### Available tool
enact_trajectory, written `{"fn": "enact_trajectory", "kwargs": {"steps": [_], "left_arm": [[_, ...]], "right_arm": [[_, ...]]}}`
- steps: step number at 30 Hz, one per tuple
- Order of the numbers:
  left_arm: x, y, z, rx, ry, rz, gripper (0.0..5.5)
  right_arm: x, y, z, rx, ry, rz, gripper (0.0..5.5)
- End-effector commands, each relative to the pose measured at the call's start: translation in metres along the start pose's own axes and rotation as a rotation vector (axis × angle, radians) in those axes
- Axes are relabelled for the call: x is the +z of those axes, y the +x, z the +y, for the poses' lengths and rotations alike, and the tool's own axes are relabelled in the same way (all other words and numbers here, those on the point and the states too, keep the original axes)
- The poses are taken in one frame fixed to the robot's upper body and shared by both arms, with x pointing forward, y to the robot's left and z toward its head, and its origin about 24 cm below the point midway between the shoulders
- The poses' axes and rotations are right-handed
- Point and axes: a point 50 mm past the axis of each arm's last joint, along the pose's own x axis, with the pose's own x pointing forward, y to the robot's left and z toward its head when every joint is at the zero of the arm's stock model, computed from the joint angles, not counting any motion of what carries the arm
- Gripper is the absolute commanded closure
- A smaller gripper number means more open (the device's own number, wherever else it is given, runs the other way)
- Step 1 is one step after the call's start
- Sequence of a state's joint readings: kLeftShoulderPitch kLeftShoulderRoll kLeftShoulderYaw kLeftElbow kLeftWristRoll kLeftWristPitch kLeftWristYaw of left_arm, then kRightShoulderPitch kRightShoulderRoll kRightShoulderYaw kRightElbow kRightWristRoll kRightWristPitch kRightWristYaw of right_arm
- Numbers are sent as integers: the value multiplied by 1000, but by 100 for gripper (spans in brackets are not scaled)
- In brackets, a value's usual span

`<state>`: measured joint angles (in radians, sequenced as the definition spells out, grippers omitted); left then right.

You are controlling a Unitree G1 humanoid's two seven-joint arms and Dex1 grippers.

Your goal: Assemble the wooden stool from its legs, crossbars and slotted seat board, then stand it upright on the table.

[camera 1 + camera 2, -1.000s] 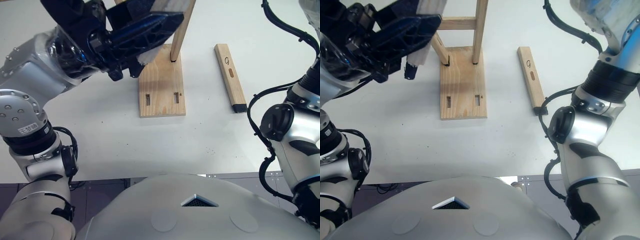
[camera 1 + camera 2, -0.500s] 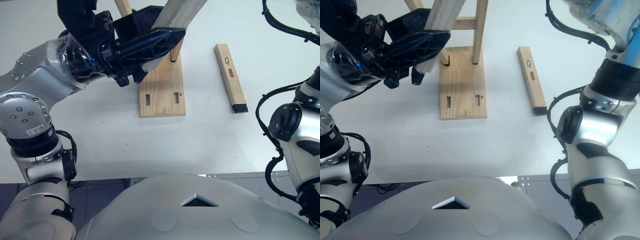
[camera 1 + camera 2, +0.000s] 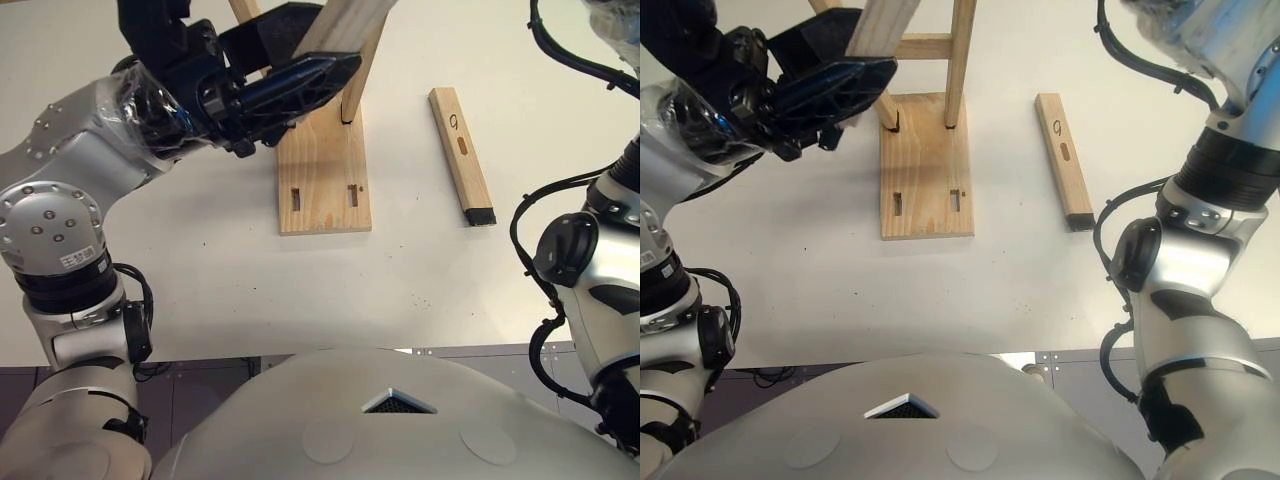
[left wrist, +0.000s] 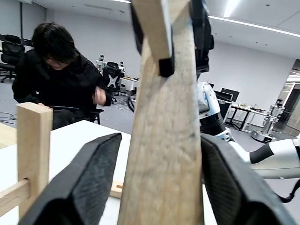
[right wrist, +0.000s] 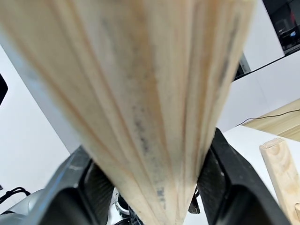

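Above the seat board (image 3: 325,170), the right gripper (image 5: 154,178) clamps a leg (image 3: 345,25). The left gripper (image 4: 157,183) sits around it, grip unclear. Likely stiff and light; hold the flat faces midway.

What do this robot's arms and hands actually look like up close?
The left arm and right arm are rounded silver-grey shells with black joints; black cables loop along the right one. The left hand is dark ribbed plastic; the right hand has black textured pads.

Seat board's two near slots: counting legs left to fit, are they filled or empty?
Empty: both near slots show as bare cut-outs in the seat board; legs stand in the far pair.
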<state>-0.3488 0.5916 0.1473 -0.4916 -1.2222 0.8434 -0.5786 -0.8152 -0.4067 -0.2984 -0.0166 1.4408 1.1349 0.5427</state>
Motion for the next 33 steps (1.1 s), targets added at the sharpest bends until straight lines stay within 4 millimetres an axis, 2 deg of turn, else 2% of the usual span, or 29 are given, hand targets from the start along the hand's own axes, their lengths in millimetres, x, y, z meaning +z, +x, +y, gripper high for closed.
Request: {"fn": "enact_trajectory", "kwargs": {"steps": [1, 8, 14, 16, 18, 23, 28, 33], "left_arm": [[-1, -15, 5, 79, -2, 21, 204], [24, -50, 18, 214, 29, -40, 201], [17, -58, 32, 288, 1, -23, 201], [9, -59, 35, 304, -11, 24, 201], [-8, -60, 44, 355, -24, 118, 201], [-64, -58, 44, 351, -8, 416, 201], [-76, -54, 43, 317, -6, 457, 201], [-84, -49, 42, 288, -18, 472, 279]], "right_arm": [[3, -11, -3, -57, -41, -29, 336], [-14, -31, -14, -158, -105, 40, 337], [-44, -46, -34, -250, -139, 110, 337], [-57, -51, -40, -272, -153, 151, 337], [-66, -56, -44, -296, -167, 176, 338], [-79, -65, -47, -302, -192, 261, 338], [-80, -72, -49, -312, -211, 303, 338], [-88, -75, -52, -318, -221, 351, 338]]}}
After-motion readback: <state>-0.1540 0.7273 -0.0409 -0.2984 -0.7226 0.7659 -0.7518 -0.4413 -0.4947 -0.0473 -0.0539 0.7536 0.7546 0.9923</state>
